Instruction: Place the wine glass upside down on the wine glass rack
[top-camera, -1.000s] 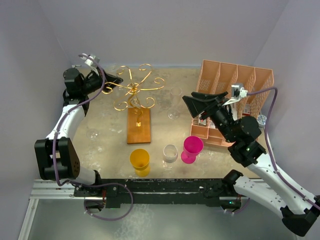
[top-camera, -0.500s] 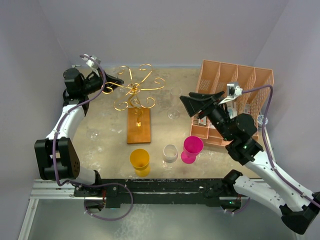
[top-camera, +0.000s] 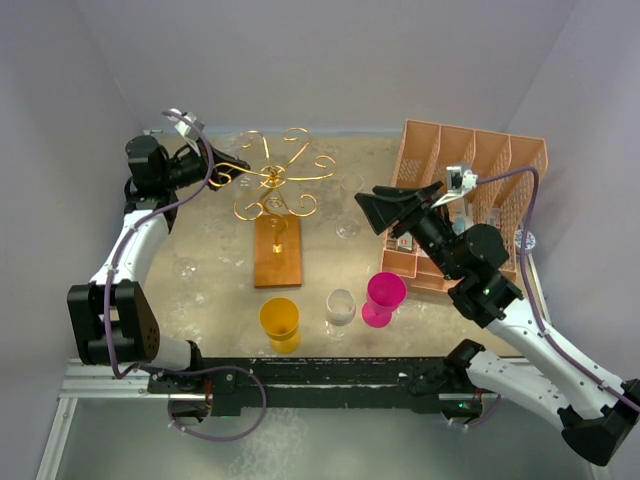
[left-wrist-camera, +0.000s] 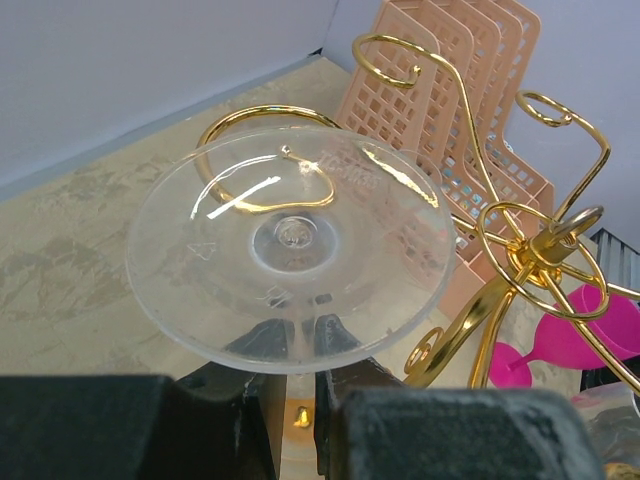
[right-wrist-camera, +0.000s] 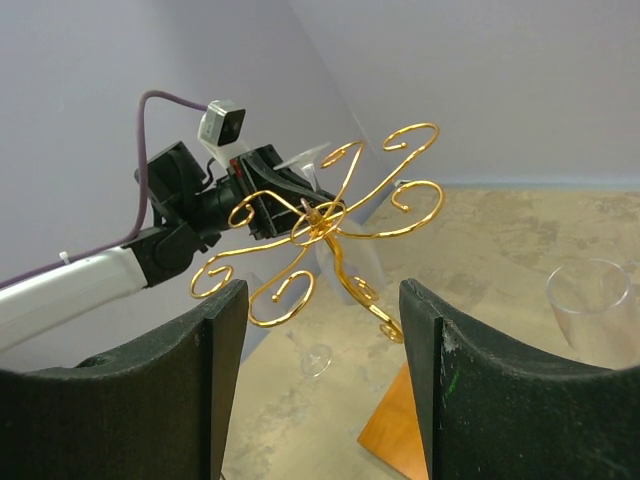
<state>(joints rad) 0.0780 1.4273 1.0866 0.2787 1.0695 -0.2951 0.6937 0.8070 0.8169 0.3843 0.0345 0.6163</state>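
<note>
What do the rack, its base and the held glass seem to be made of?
Rack: probably metal wire, polished gold; it glints in thin curls.
Base: seemingly wood, smooth brown.
Glass: clear, glossy, glass or plastic; curls show through it.

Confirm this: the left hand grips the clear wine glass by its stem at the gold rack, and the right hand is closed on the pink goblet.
Not quite. The right wrist view shows the right hand open and empty; the pink goblet stands untouched. The left hand does grip the wine glass by its stem at the gold rack.
</note>
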